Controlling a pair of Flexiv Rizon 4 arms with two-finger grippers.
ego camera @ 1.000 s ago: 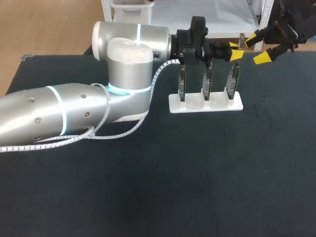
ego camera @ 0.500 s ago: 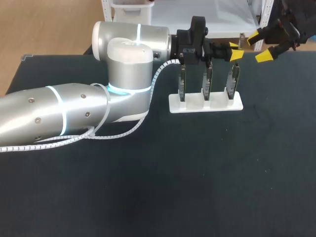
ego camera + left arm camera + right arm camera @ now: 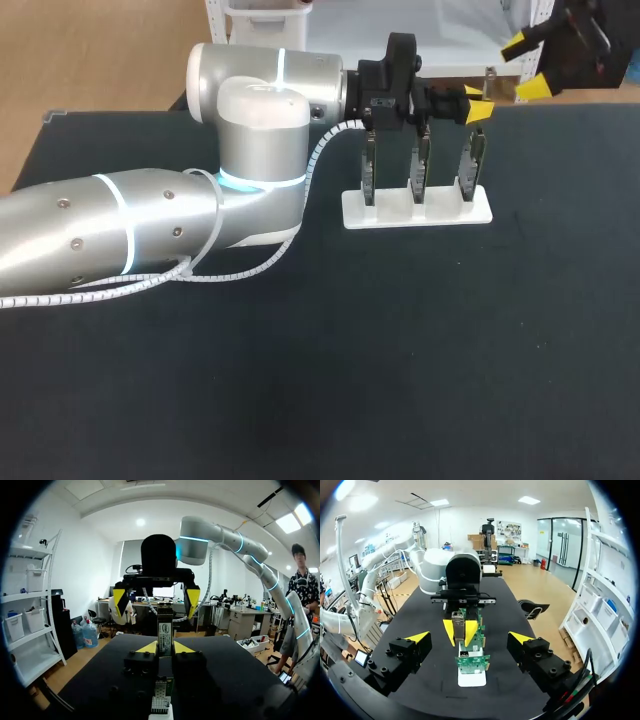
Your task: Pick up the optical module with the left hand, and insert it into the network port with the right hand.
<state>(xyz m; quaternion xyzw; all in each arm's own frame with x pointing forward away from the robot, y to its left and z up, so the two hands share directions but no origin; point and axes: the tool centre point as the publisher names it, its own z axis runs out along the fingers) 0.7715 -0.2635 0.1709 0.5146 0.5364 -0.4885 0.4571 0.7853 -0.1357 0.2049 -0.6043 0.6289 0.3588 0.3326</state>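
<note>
Change: over the last second the right gripper [image 3: 525, 65] rises step by step towards the upper right corner of the head view, drawing away from the left gripper [image 3: 476, 102]. The left arm and the stand do not move.
Right fingers: spread wide with nothing between them. In the right wrist view the yellow tips stand far to either side of the left gripper ahead.
Left fingers: closed from both sides on the optical module [image 3: 164, 630], which stands upright between the yellow tips.
Module's place: in the air in the upper middle-right of the head view, above the rightmost circuit board [image 3: 470, 170] and not touching it.
Boards: three stand upright in a white stand [image 3: 415, 212] on the dark table [image 3: 400, 350], just below the left gripper.
Port: what seems to be the network port [image 3: 160, 701] shows just under the left gripper in the left wrist view. Nothing is in it.
Meaning for the task: the pick-up looks done, but the handover is not. The right gripper is backing off rather than closing in, so it probably has to line up again before it can take the module and insert it.
</note>
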